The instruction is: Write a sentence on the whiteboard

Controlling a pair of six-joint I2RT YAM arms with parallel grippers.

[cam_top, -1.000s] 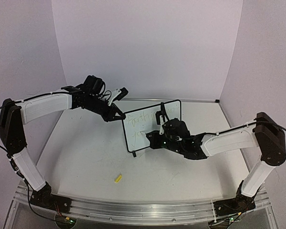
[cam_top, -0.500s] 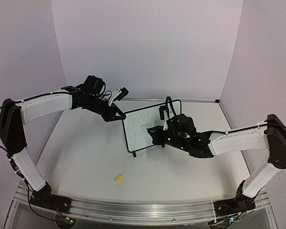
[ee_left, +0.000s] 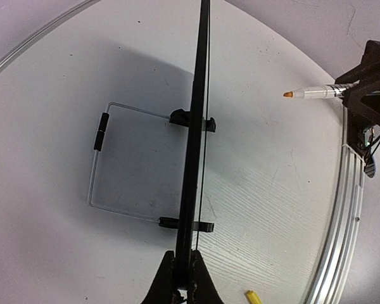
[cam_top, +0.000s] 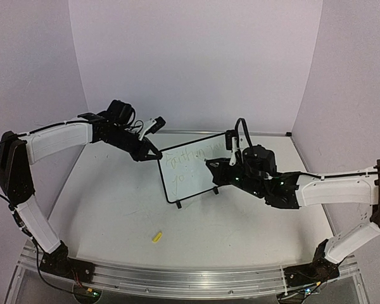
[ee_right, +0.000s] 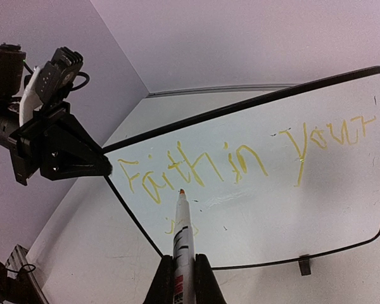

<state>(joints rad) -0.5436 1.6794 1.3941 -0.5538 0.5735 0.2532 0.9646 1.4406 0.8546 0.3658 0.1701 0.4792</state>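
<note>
Top external: your white desk [cam_top: 114, 209], lilac walls [cam_top: 196, 57]. Left hand [ee_left: 183, 277] is clamped on the black-framed white whiteboard's [cam_top: 190, 180] edge. Right hand [ee_right: 180, 271] is closed around a white, orange-tipped marker [ee_right: 181, 228].

The top external camera sits high behind the arm bases and looks down and forward over the whole desk [cam_top: 114, 209] to the far wall, from a wide, distant stance. It takes in both arms and the whiteboard [cam_top: 189, 174] at mid-desk.

The left wrist camera rides just behind the left jaws. It looks along the whiteboard's edge down to the desk and meets the board edge-on, as a thin dark line. The near rail [ee_left: 348, 209] curves down its right side.

The right wrist camera looks past its marker [ee_right: 180, 231] toward the far left, close to the board's white face.

All three views share the whiteboard. The two wrist views each catch the other arm's jaws.
</note>
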